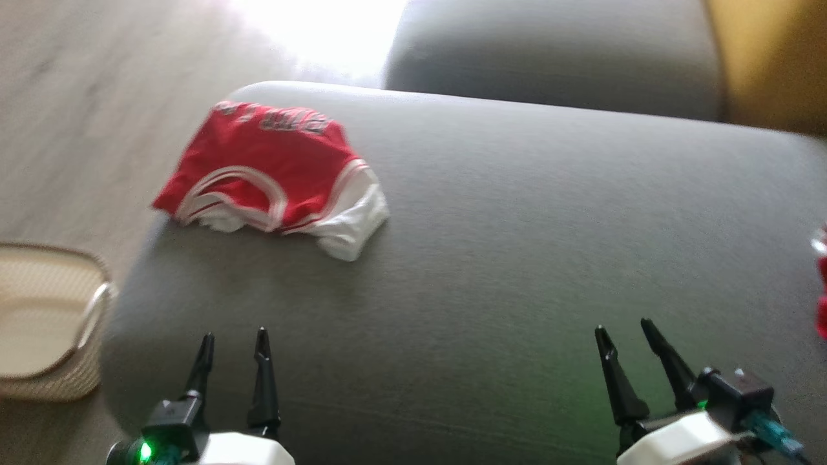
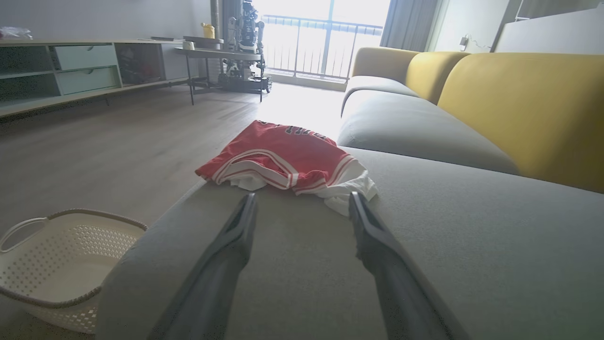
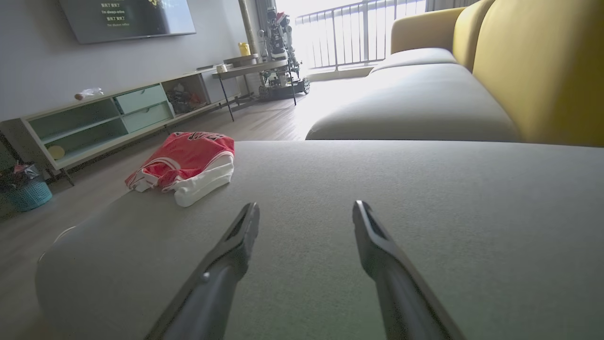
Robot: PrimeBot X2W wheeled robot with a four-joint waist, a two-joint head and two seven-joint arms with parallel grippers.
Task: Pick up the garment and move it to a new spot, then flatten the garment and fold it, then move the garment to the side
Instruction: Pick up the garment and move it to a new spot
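The garment (image 1: 274, 173), a red jersey with white trim and lettering, lies loosely crumpled at the far left corner of the grey sofa seat (image 1: 517, 258). It also appears ahead of the left fingers, garment (image 2: 288, 163), and off to the left in the right wrist view, garment (image 3: 186, 160). My left gripper (image 1: 234, 342) hovers open over the seat's near left part, well short of the jersey. My right gripper (image 1: 623, 332) is open at the near right, with nothing between its fingers.
A cream perforated laundry basket (image 1: 45, 323) stands on the wooden floor left of the sofa, basket (image 2: 61, 264). Yellow backrests (image 2: 524, 104) line the sofa's right side. A second grey seat cushion (image 1: 555, 58) lies beyond. Something red (image 1: 822, 290) shows at the right edge.
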